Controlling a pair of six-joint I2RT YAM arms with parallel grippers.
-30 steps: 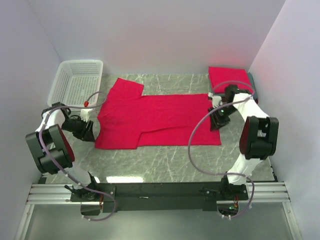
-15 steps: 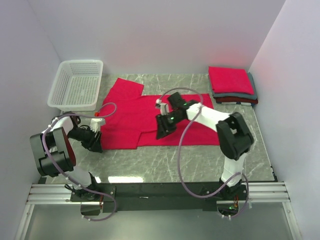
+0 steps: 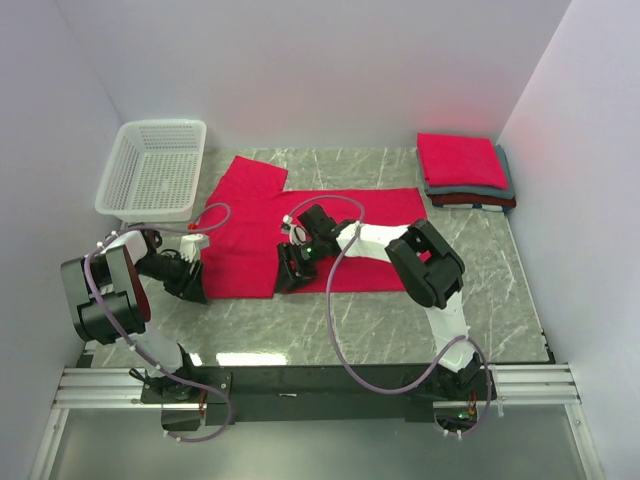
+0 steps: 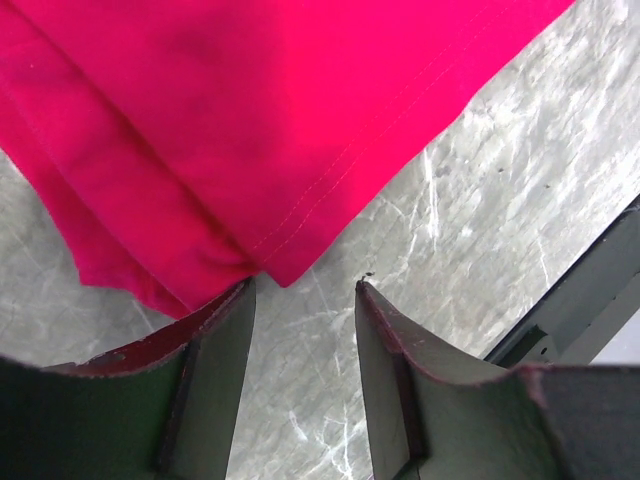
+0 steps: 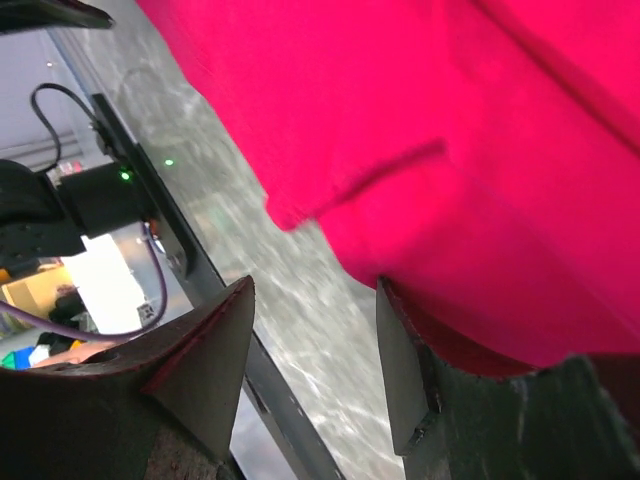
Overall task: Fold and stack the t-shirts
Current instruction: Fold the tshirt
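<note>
A bright crimson t-shirt lies spread flat across the middle of the grey, white-veined stone-look worktop, its soft cloth smooth, with one short sleeve reaching toward the far left. The left pincer sits low at the shirt's near-left corner, its dark wedge-shaped fingers spread with bare worktop between them. The stitched hem and a doubled layer of cloth lie just ahead of the tips, and nothing is pinched. The right pincer hangs over the shirt's near edge about midway along, also spread. The wrist view shows a small crease in the cloth and the hem running close by the right-hand finger, though whether they touch cannot be told. At the far right corner, three more t-shirts form a neat folded stack of rectangles, crimson over grey over dark red. A white plastic lattice basket stands at the far left.
</note>
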